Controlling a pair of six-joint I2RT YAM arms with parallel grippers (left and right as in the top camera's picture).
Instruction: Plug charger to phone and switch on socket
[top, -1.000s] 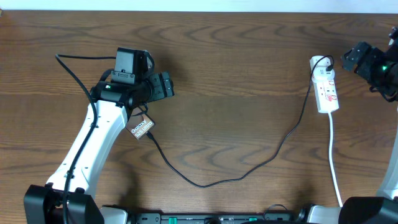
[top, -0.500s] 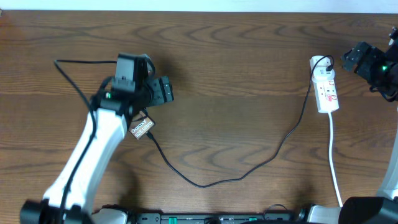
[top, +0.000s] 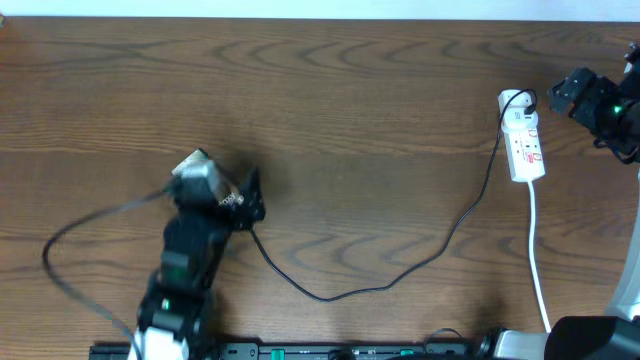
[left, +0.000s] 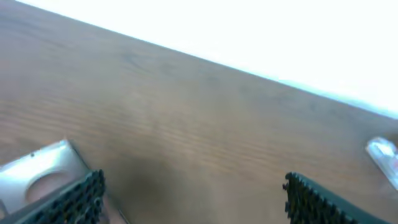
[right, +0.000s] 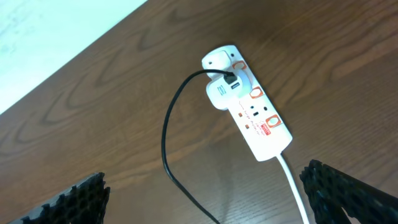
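A white cord (top: 533, 250) trails from socket (top: 524, 140); left arm (top: 185, 265) overlies charger (top: 385, 288).

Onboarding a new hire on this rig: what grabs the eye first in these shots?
The long black charger cable loops across the middle of the table, running from the white power strip at the far right until it vanishes under the blurred left arm at lower left. The left end effector stands wide open over bare wood, holding nothing.

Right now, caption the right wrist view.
Open right end effector faces the white power strip, black charger cable plugged into its adapter.
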